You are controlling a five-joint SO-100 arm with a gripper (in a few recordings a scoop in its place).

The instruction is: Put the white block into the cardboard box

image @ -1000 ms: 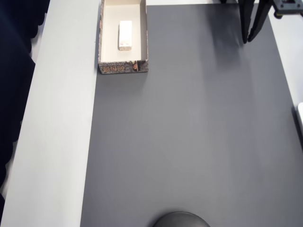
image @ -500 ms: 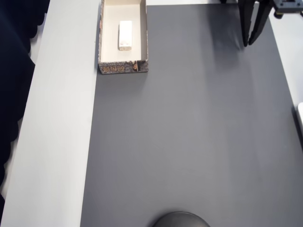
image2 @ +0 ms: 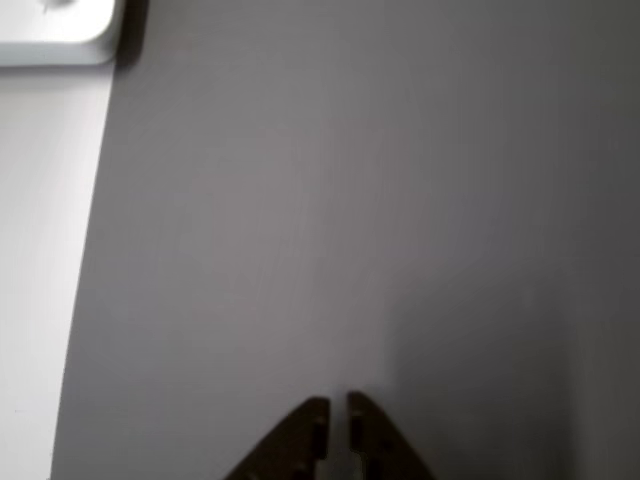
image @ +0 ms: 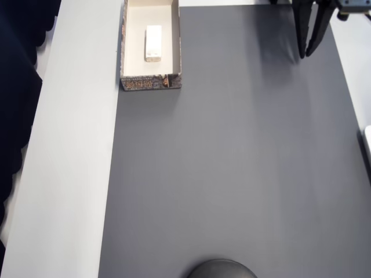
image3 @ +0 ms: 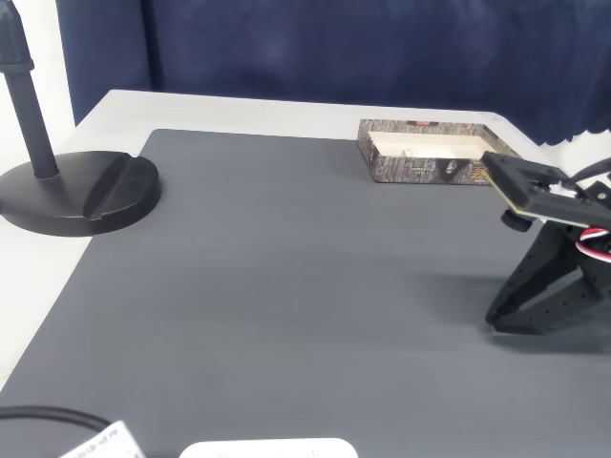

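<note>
white block (image: 153, 43) already lies flat inside cardboard box (image: 151, 83) at upper left of overhead view, task looks done, so empty gripper (image: 308, 54) sits upper right, well apart over the grey mat (image: 232, 174), jaws nearly pressed together.

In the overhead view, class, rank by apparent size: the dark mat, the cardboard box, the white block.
1. dark mat
2. cardboard box
3. white block, lying inside the box
</note>
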